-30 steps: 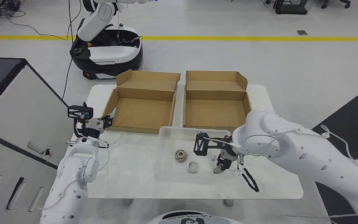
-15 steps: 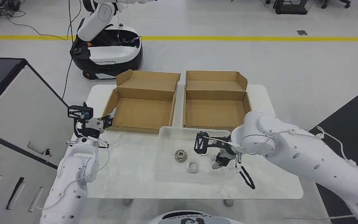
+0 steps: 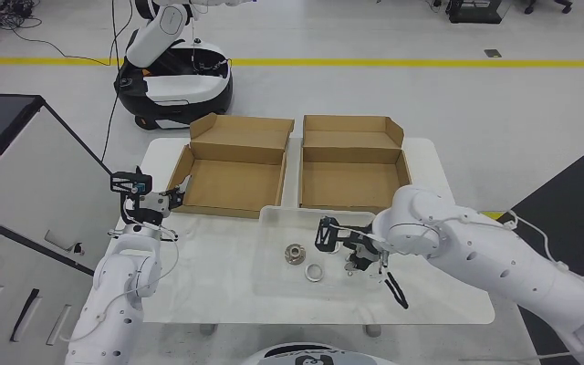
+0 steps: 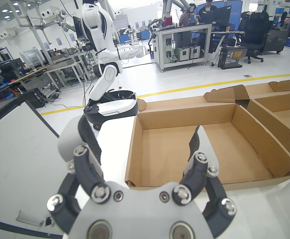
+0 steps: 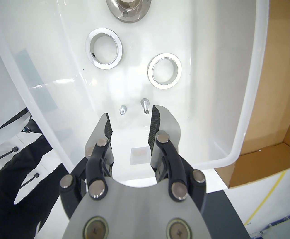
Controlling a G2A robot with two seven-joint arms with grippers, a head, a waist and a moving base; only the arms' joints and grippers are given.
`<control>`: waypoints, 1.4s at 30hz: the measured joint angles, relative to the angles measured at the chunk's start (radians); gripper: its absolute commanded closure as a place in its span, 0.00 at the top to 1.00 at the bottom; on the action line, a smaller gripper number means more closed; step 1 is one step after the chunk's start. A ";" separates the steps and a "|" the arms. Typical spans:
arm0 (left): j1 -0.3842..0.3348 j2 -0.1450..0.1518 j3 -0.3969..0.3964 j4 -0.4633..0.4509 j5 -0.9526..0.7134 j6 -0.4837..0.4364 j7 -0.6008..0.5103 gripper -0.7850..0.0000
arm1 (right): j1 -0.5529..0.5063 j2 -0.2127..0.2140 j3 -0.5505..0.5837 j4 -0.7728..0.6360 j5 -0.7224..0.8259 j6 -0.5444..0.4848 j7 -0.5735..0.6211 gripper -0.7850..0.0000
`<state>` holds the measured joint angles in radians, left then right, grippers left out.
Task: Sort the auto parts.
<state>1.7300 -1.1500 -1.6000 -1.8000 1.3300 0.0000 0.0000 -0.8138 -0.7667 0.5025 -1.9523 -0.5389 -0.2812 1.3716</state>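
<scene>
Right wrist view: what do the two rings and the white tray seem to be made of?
Rings: probably machined steel or aluminium, silvery and polished, with bright reflections. Tray: likely translucent white plastic, glossy; dim shapes show through its wall.

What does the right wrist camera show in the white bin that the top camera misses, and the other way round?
Right wrist view alone: a hex bolt and a small stud just ahead of the open right gripper. Top view alone: both cardboard boxes whole, and the left gripper by the left one. Shared: the white bin, the flanged hub and both rings.
</scene>
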 measured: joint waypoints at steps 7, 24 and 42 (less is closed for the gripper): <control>0.000 0.000 0.000 0.000 0.000 0.000 0.000 1.00 | -0.013 -0.007 -0.001 0.025 -0.022 -0.007 -0.013 0.49; 0.000 0.000 0.000 0.000 0.000 0.000 0.000 1.00 | -0.020 -0.029 0.000 0.077 -0.037 -0.025 -0.036 0.48; 0.000 0.000 0.000 0.000 0.000 0.000 0.000 1.00 | -0.014 -0.067 -0.019 0.147 -0.043 -0.042 -0.059 0.49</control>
<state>1.7300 -1.1500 -1.6000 -1.8000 1.3300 0.0000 0.0000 -0.8279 -0.8342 0.4838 -1.8055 -0.5823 -0.3235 1.3123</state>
